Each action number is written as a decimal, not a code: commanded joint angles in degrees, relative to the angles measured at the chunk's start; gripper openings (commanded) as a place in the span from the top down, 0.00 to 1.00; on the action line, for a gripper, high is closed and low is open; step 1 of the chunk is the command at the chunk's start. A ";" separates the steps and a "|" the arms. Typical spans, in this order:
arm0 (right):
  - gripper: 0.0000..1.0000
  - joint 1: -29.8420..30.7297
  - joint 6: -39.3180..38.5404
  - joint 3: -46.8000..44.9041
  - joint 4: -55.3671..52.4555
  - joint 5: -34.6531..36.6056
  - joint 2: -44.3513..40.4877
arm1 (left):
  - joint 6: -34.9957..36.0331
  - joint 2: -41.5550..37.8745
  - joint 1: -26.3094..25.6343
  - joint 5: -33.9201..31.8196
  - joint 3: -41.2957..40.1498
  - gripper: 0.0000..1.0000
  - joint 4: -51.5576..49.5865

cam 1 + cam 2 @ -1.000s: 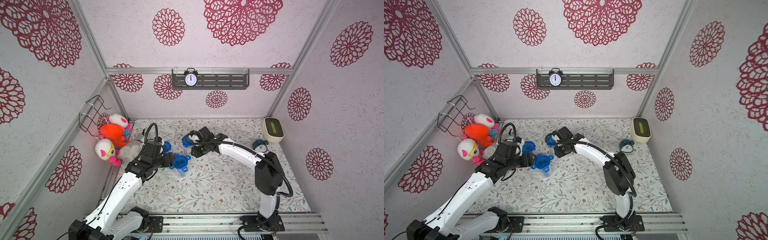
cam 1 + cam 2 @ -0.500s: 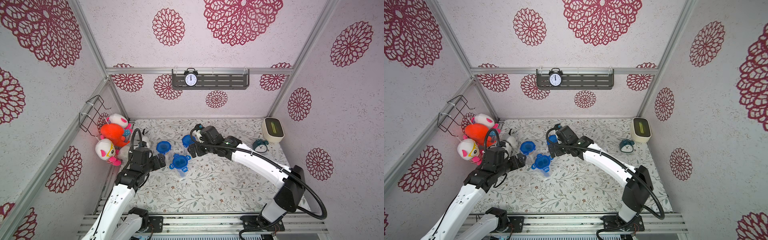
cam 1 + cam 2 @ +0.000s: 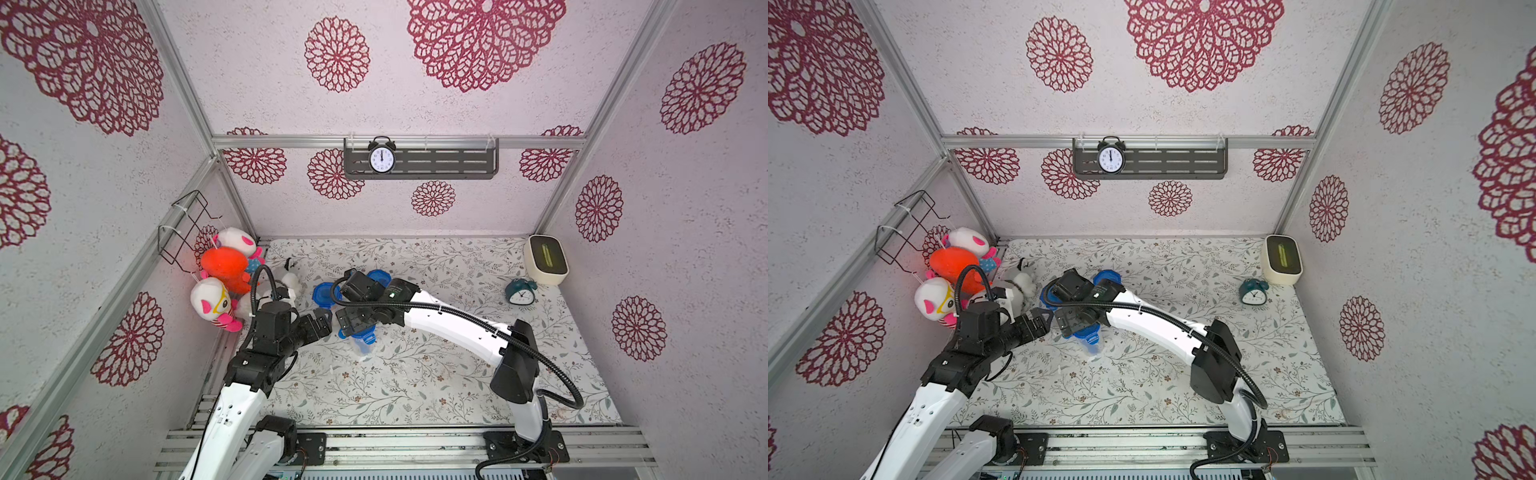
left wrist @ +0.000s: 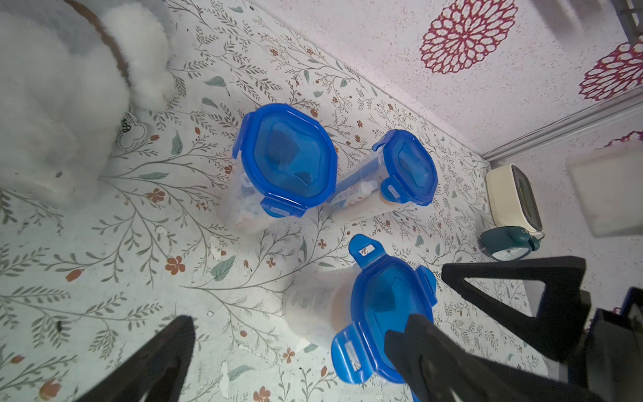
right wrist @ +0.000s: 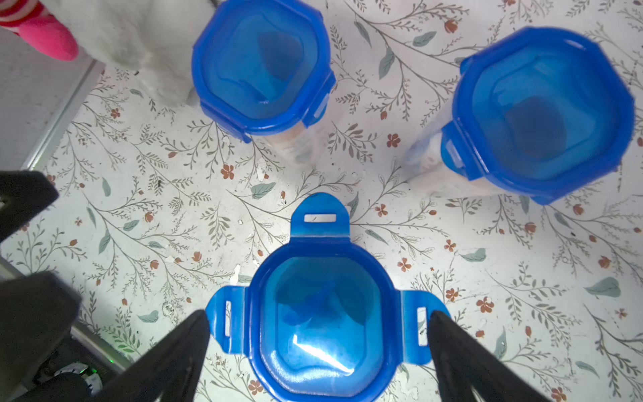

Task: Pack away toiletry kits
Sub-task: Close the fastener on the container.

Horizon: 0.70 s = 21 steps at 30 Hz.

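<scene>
Floral tabletop (image 4: 139, 261): three blue-lidded cups (image 4: 285, 156) (image 4: 407, 167) (image 4: 379, 302); left gripper (image 4: 297, 318) and right gripper (image 5: 319, 313) both wide apart.

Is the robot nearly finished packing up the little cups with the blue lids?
Nearly. Done: one lid and a second lid have their visible tabs folded down. In hand: nothing is gripped; the jaws of the right arm stand open either side of the third lid; those of the left arm are open too. Left: the third lid's tabs stick out flat, so they probably need snapping down.
</scene>
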 commanded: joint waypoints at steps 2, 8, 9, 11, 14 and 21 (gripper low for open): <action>0.01 0.60 2.51 3.50 -4.71 3.22 0.45 | -1.03 -1.05 0.55 -0.32 -0.32 0.01 0.67; 0.01 0.52 2.45 3.69 -4.98 2.36 0.89 | -1.74 -0.61 0.69 -3.06 0.33 0.00 -2.12; 0.01 0.52 2.45 3.74 -4.71 1.82 0.98 | -1.75 -0.46 0.68 -3.23 0.54 0.00 -2.69; 0.01 0.52 2.43 3.55 -4.16 0.76 1.13 | -1.57 -0.35 1.13 -2.86 1.20 0.01 -4.47; 0.01 0.52 2.46 3.15 -3.62 -0.03 1.11 | -0.31 -0.72 1.64 -3.24 1.89 0.00 -7.29; 0.01 0.52 2.80 1.85 -2.63 -0.78 1.15 | 4.93 -1.66 2.92 -2.93 3.40 0.01 -9.85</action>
